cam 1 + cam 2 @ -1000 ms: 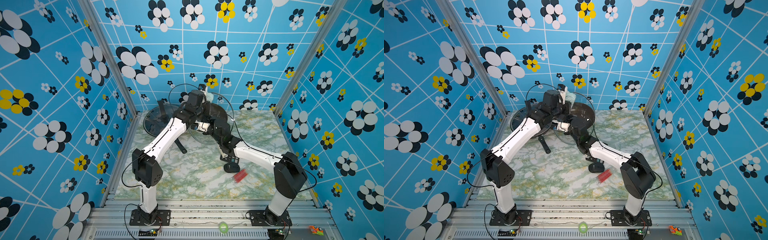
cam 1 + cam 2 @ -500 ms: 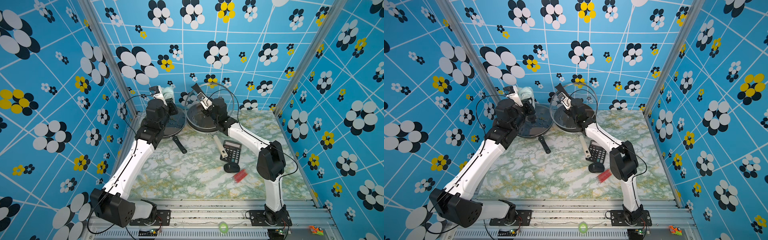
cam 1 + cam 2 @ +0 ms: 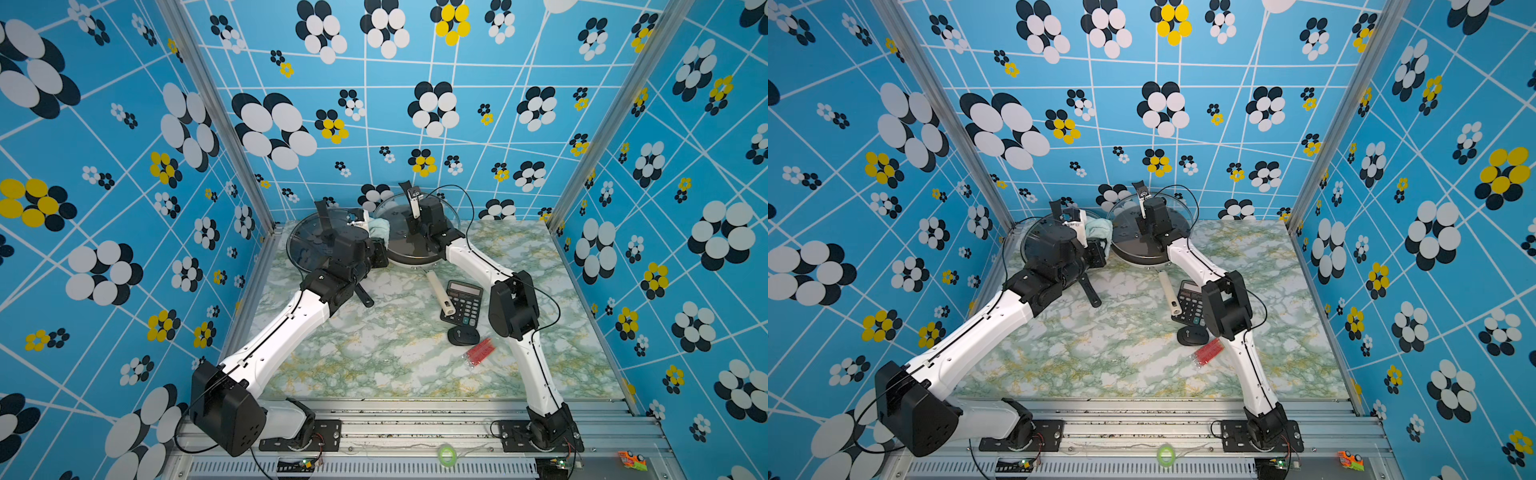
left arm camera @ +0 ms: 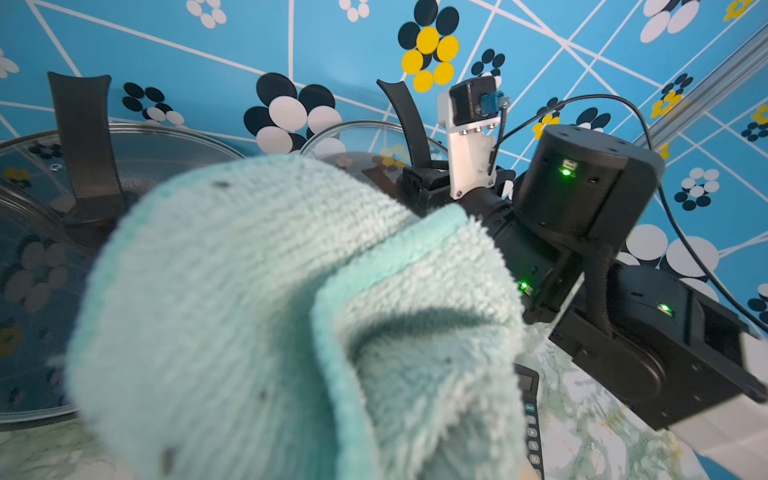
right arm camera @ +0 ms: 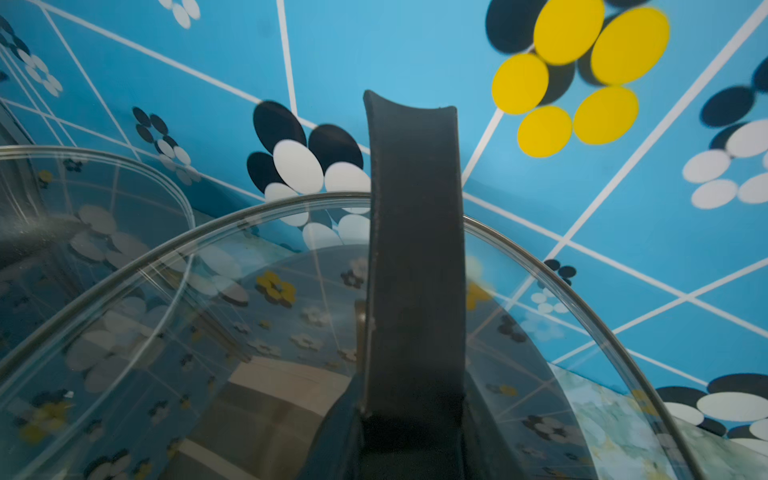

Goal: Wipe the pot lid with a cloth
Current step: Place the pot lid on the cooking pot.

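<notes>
At far left, a second glass lid point(image 3: 307, 245) resting on a frying pan point(image 3: 362, 296). Next, left gripper point(image 3: 368, 228) clamped tight on the mint cloth point(image 3: 380, 230) (fluffy, bunched up), just beside the pot lid point(image 3: 392, 218); contact not clear. Pot lid tilted up over a dark pan point(image 3: 415, 257) at back middle of the table point(image 3: 374, 365), held at its black handle point(image 5: 415, 270) by the right gripper point(image 3: 411, 222). Further right, a calculator point(image 3: 463, 303).
</notes>
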`<state>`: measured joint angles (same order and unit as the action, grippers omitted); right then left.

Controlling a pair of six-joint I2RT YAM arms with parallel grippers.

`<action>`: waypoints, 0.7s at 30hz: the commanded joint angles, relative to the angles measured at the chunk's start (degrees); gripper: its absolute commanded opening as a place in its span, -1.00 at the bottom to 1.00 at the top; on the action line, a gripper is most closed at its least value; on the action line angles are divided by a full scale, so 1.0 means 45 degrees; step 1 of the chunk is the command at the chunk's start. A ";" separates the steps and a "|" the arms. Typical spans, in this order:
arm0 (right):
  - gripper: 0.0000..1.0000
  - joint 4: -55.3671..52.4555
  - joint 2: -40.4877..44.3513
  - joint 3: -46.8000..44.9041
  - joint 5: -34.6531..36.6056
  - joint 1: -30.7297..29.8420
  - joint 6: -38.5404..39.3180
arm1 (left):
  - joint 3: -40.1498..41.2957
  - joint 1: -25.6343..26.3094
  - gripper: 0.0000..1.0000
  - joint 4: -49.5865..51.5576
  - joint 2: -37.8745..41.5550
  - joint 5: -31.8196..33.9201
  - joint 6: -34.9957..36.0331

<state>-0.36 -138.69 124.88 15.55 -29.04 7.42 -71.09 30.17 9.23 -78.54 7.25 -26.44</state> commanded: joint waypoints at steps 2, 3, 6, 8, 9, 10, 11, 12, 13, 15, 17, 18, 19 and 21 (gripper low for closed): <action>-1.00 0.2194 0.0137 0.0804 0.0154 0.0142 -0.0459 | -0.0657 0.0145 -1.00 0.0923 -0.0235 -0.0098 -0.0105; -1.00 0.2518 0.0070 0.0629 0.0081 0.0146 -0.0415 | -0.0724 0.0179 -1.00 0.1123 -0.0224 -0.0017 -0.0085; -1.00 0.3092 -0.0377 0.0573 0.0029 0.0194 -0.0279 | -0.0882 0.0216 -1.00 0.1668 -0.0113 0.0218 -0.0063; -1.00 0.3001 -0.0693 0.0866 0.0053 0.0186 -0.0253 | -0.0964 0.0195 -1.00 0.1981 -0.0051 0.0377 -0.0063; -1.00 0.2940 -0.0828 0.1007 0.0094 0.0186 -0.0262 | -0.1001 0.0209 -1.00 0.2126 -0.0014 0.0457 -0.0063; -1.00 0.2903 -0.0920 0.1063 0.0096 0.0183 -0.0277 | -0.1009 0.0199 -1.00 0.2223 0.0025 0.0531 -0.0082; -1.00 0.2869 -0.0984 0.1086 0.0093 0.0193 -0.0304 | -0.1006 0.0204 -1.00 0.2312 0.0066 0.0600 -0.0092; -1.00 0.2856 -0.1029 0.1060 0.0119 0.0183 -0.0356 | -0.0989 0.0222 -1.00 0.2376 0.0115 0.0678 -0.0134; -1.00 0.2852 -0.1073 0.1010 0.0120 0.0199 -0.0377 | -0.0966 0.0223 -1.00 0.2413 0.0157 0.0767 -0.0127; -1.00 0.2802 -0.1094 0.0908 0.0100 0.0169 -0.0393 | -0.0941 0.0229 -1.00 0.2476 0.0205 0.0859 -0.0134; -1.00 0.2818 -0.1083 0.0853 0.0024 0.0117 -0.0294 | -0.0956 0.0231 -1.00 0.2513 0.0188 0.0926 -0.0143; -1.00 0.2841 -0.1103 0.0842 -0.0021 0.0072 -0.0174 | -0.0983 0.0238 -1.00 0.2518 0.0149 0.0929 -0.0126; -1.00 0.2877 -0.1122 0.0862 -0.0071 0.0019 -0.0042 | -0.1000 0.0228 -1.00 0.2526 0.0088 0.0929 -0.0121; -1.00 0.2849 -0.1159 0.0918 -0.0219 -0.0050 -0.0021 | -0.1054 0.0236 -1.00 0.2553 -0.0020 0.0876 -0.0139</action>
<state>3.64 -144.51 125.75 15.55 -28.47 6.87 -73.91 30.79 19.62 -79.37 10.07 -26.59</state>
